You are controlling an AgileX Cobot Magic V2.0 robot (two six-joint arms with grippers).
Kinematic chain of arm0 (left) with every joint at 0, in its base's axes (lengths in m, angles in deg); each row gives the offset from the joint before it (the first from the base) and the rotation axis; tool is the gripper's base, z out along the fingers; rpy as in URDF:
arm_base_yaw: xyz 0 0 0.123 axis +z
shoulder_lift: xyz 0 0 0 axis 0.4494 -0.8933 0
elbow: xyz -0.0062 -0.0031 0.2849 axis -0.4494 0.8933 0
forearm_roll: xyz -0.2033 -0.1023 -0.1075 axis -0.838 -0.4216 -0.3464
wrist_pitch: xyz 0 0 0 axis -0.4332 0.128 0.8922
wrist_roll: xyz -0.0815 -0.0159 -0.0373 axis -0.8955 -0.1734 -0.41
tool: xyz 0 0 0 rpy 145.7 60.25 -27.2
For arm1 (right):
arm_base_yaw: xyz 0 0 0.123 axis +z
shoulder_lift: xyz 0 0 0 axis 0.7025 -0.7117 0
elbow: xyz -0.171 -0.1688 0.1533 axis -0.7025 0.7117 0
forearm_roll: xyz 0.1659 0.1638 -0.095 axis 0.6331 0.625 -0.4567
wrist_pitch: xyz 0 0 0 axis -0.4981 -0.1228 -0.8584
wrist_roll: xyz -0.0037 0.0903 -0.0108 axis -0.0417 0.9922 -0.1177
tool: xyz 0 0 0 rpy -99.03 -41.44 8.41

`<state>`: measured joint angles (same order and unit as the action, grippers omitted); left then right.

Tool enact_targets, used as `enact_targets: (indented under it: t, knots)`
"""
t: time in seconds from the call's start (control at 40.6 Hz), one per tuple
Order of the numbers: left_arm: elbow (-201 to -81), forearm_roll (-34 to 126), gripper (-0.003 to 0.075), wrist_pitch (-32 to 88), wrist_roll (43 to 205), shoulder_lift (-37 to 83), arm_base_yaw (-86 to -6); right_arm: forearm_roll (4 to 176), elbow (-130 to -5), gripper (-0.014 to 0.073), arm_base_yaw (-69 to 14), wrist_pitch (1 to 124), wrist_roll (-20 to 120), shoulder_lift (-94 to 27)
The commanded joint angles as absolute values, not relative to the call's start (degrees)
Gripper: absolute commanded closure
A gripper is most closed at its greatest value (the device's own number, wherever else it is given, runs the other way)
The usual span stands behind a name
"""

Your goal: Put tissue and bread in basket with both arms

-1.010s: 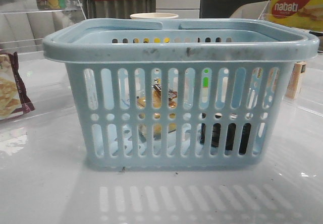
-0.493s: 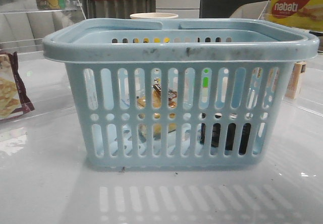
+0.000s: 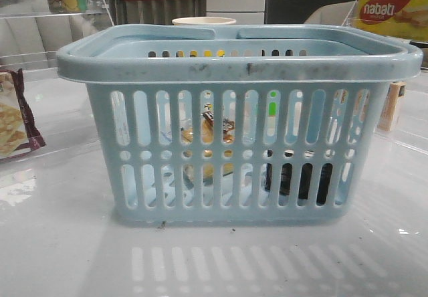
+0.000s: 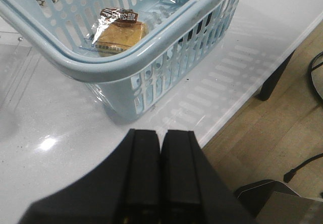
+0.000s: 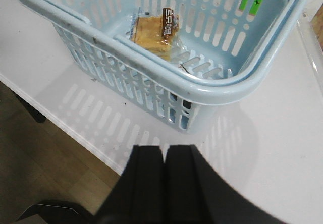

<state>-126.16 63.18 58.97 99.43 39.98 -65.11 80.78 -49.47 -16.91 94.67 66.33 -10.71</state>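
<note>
A: Where do the bread and tissue sit right now?

B: Both are in the basket (image 3: 234, 69), which stands mid-counter near the front edge. The bread (image 4: 120, 31) lies flat on the basket floor, roughly central. The tissue (image 3: 297, 180) shows only through the front slots, a dark block low in the basket's right part as the robot faces it.

A: And the grippers?

B: The left gripper (image 4: 160, 148) has its fingers pressed together, nothing between them, and it hangs outside the basket over the counter's front edge. The right gripper (image 5: 165, 161) is the same: fingers together, empty, also outside and over the front edge.

A: Which way does the bread lie from the fingers?

B: Ahead of both, beyond the basket's near wall and below its rim, so neither can reach it without going over the rim. Its long axis I cannot tell; it looks nearly square. Neither arm is clearly nearer.

A: How does it look?

B: A golden-brown bun in a clear, shiny wrapper, with a dark label bearing white characters at one end. The tissue is just a black rectangle standing against the floor; no detail shows.

A: So what is left?

B: My judgement: nothing to place. Any coming move would be pulling clear of the basket.
</note>
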Motion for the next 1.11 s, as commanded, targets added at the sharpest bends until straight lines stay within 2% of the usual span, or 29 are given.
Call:
enact_targets:
  t: [0.0, 0.394, 0.567, 0.764, 0.961, 1.084]
  knots:
    - [-127.80, 62.30, 0.0629, 54.64, 98.93, 40.16, -65.57, 80.57, -51.09, 0.0538, -16.85, 91.14, 65.77, -10.65]
    - [-127.14, 62.24, 0.0629, 54.36, 98.93, 41.01, -64.80, 80.57, -51.09, 0.0538, -16.85, 91.14, 65.77, -10.65]
    - [-122.53, 60.62, 0.0629, 47.88, 99.10, 48.26, -53.36, 80.57, -51.09, 0.0538, -16.85, 91.34, 65.77, -10.65]
    - [-111.90, 60.20, 0.0629, 37.77, 99.10, 62.00, -39.35, 80.57, -51.09, 0.0538, -16.85, 91.33, 65.77, -10.65]
    - [-101.68, 60.52, 0.0629, 28.30, 98.64, 72.67, -32.47, 80.57, -51.09, 0.0538, -16.85, 91.33, 65.77, -10.65]
    - [-96.75, 72.55, 0.0629, 24.70, 82.91, 76.79, -31.17, 80.57, -51.09, 0.0538, -16.85, 91.39, 65.77, -10.65]
